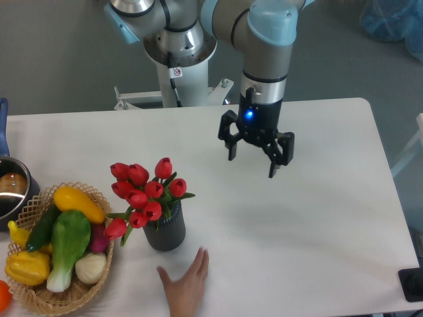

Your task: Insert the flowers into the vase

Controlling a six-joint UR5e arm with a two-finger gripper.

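Green tulip stems hidden inside small dark grey ribbed vase. Bare human hand cut off at bottom edge; metal pot cut off at left.

White bench. At the front left corner, a woven wicker basket heaped with toy vegetables: a yellow squash, a dark green cucumber, a green-and-white bok choy, a yellow pepper, a white onion. Just behind the basket, at the left edge, a metal pot with a blue handle, cut off by the frame.
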